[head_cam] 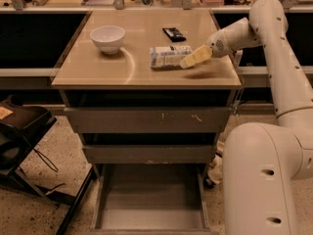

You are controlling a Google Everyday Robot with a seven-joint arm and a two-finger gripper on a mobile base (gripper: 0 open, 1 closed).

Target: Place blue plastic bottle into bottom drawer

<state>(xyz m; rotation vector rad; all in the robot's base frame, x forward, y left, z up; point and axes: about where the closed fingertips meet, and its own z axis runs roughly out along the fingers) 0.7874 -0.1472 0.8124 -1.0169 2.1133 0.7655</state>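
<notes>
The blue plastic bottle point(168, 56) lies on its side on the tan cabinet top point(98, 70), right of centre. My gripper point(187, 61) reaches in from the right, low over the top, with its tips right at the bottle's right end. The bottom drawer point(149, 204) stands pulled open below, a shallow grey tray with nothing in it.
A white bowl point(107, 37) sits at the top's back left. A small black packet point(173, 34) lies behind the bottle. Two upper grey drawers point(146, 120) are closed. A black chair base point(19, 151) stands on the floor at left. My arm and base point(264, 180) fill the right side.
</notes>
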